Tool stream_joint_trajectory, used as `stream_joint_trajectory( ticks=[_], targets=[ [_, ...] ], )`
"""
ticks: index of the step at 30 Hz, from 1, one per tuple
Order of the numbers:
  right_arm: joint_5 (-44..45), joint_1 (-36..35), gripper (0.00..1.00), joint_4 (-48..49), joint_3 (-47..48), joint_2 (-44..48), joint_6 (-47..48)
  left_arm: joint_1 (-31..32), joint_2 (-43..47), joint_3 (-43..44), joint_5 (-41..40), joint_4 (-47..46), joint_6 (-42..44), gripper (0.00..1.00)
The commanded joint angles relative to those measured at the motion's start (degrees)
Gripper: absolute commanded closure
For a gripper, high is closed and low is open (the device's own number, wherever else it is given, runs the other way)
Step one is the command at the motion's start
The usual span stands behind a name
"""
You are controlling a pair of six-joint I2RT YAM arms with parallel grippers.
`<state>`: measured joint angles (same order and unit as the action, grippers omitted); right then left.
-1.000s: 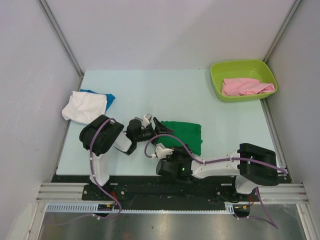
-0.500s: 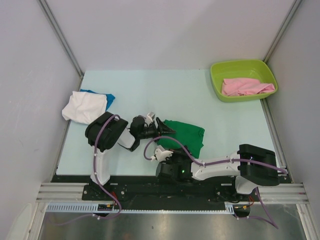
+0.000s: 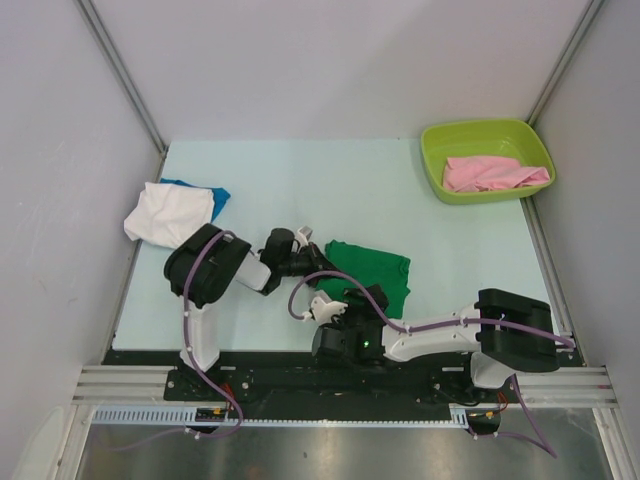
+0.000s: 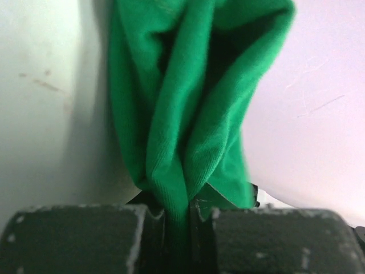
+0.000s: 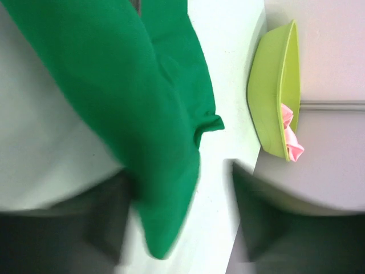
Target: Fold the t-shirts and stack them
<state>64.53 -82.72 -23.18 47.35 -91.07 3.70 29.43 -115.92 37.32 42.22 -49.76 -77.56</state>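
The bright green t-shirt [image 3: 375,268] lies bunched on the bench [image 3: 300,180], near the middle and close to the near edge, right between the two arms. The left jaws are clamped tight on a thick fold at the shirt's left edge. The right jaws are raised over the middle of its near edge. They look apart, with a green flap hanging between them and not pinched. I think a few things could go wrong from here. If only the left side pulls, the cloth may drag and crumple and not fold flat. The fat fold could also slip out of the left jaws. The two arms are very close together, so they might bump. A purple cable [image 3: 345,274] loops over the shirt and could catch on it. At the far left, the white t-shirt [image 3: 170,213] lies on top of the blue t-shirt [image 3: 207,189], well apart from the green one. The left arm [image 3: 205,270] stands between them and may get in the way. The pink t-shirt [image 3: 490,173] waits in the lime-green tub [image 3: 440,145] in the far right corner.
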Motion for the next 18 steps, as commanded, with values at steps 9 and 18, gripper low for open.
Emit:
stream_joint_trajectory(
  ticks=[9, 18],
  targets=[
    [0.4, -0.3, 0.0, -13.0, 6.3, 0.8, -28.9, -6.7, 14.8, 15.9, -2.5, 38.1, 20.8, 1.0],
    [-3.0, 5.6, 0.0, -18.8, 7.1, 6.5, -41.5, -13.8, 18.0, 27.6, -2.6, 61.3, 33.7, 1.0]
  ],
)
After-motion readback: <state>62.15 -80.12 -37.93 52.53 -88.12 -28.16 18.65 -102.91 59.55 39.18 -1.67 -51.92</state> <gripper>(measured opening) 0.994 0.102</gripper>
